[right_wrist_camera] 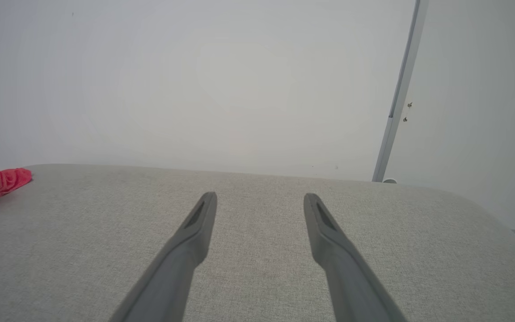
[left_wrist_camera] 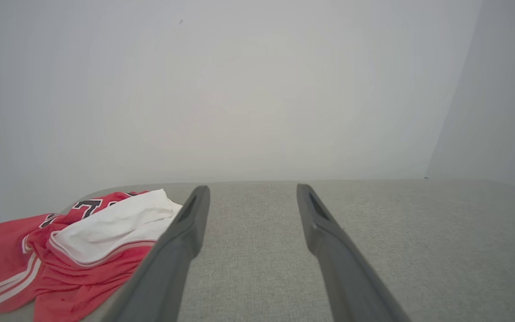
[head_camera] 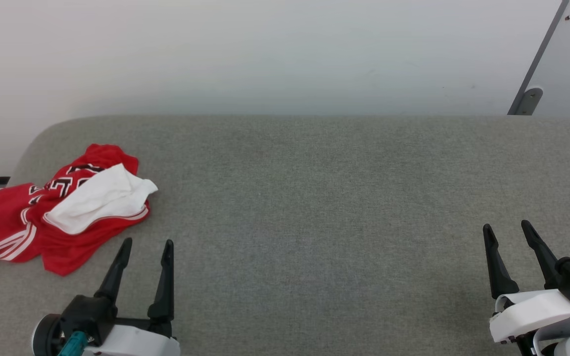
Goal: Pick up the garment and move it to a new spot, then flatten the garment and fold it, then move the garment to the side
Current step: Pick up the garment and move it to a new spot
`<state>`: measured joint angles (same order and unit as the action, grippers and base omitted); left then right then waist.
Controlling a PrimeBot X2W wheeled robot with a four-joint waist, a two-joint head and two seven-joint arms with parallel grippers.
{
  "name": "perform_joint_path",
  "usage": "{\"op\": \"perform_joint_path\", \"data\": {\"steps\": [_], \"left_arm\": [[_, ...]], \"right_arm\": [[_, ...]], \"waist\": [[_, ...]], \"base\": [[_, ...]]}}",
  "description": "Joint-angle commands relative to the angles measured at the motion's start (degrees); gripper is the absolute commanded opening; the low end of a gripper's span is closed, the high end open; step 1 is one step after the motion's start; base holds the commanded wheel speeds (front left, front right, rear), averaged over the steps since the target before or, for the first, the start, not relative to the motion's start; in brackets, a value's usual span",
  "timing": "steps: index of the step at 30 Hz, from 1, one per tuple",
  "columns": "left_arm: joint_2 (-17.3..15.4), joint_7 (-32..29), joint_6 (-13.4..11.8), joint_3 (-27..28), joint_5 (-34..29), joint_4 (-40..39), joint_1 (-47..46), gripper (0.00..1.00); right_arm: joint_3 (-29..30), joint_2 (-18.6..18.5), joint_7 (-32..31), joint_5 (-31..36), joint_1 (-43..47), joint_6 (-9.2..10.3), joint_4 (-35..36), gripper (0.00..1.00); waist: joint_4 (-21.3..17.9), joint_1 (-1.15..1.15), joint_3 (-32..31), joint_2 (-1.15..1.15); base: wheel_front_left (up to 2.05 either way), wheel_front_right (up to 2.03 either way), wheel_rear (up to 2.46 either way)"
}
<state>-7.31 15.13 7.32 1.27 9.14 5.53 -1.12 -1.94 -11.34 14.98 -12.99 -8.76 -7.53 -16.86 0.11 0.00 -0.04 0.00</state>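
Garment [head_camera: 62, 207] lettering in head view, edge from right wrist

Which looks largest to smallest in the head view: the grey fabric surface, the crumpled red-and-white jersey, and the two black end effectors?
1. grey fabric surface
2. crumpled red-and-white jersey
3. left end effector and right end effector, both open: they look about alike, so I won't rank them.

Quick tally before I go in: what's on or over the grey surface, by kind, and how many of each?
Garment: 1, a crumpled red-and-white heap at the left end of the surface; whether it is a single cloth I cannot tell.
Grippers: 2, left gripper and right gripper, both open, empty.
Total: 3.
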Motion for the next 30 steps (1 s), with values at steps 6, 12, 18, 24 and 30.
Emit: {"op": "perform_joint_path", "data": {"steps": [6,12,18,24,30], "left_arm": [[-1.2,0.0,0.2,-0.2,1.4,1.1,-0.3,1.00],[-1.3,0.0,-0.2,2.0,2.4,2.5,-0.8,1.00],[-2.0,0.0,-0.9,4.2,2.3,4.0,-0.9,1.00],[-2.8,0.0,-1.8,6.0,2.8,4.4,0.0,1.00],[-3.5,-0.2,-2.6,7.1,3.1,3.9,0.7,1.00]], "right_arm": [[0.2,0.0,0.3,0.7,0.9,0.08,0.4,1.00],[-1.3,-0.5,0.3,0.0,0.5,0.08,-0.1,1.00],[-3.6,-0.6,0.0,-0.8,0.2,0.08,-0.8,1.00],[-6.5,-0.2,-0.2,-1.8,-0.1,0.08,-1.5,1.00],[-8.6,-0.1,-0.1,-2.6,-0.8,0.08,-2.3,1.00]], "waist": [[1.6,0.00,-0.3,0.00],[5.6,0.00,-1.4,0.00],[11.2,0.00,-3.2,0.00],[17.2,0.00,-5.0,0.00],[21.7,0.00,-6.3,0.00]], "base": [[0.00,0.00,0.00],[0.00,0.00,0.00],[0.00,0.00,0.00],[0.00,0.00,0.00],[0.00,0.00,0.00]]}}
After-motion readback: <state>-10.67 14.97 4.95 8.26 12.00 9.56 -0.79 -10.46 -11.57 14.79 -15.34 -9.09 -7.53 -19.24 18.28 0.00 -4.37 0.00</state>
